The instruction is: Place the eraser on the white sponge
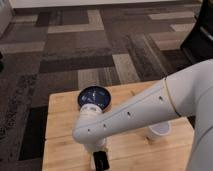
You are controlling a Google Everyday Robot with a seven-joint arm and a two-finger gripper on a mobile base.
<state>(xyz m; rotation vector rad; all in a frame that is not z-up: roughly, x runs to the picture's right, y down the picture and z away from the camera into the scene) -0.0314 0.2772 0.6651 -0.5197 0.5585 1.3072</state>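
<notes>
Nearest, at the bottom edge of the view, the hand [101,161] is seen as a dark, blocky shape hanging below the wrist over the front part of the desk [65,145], which is made of pale wood with visible plank seams. Whether the hand is spread or pressed together cannot be told, and neither the eraser nor the white sponge can be made out anywhere in view, so their position relative to the hand cannot be given. Above the hand, the smooth white arm [145,107], rounded and dotted with small dark holes, is stretched across the desk from the right. A white cup [159,132] is partly covered by the arm. Farther back, a round dark blue bowl [94,96] is set on the desk. Beyond, a carpet [90,45] of grey and tan rectangular patches is laid.
</notes>
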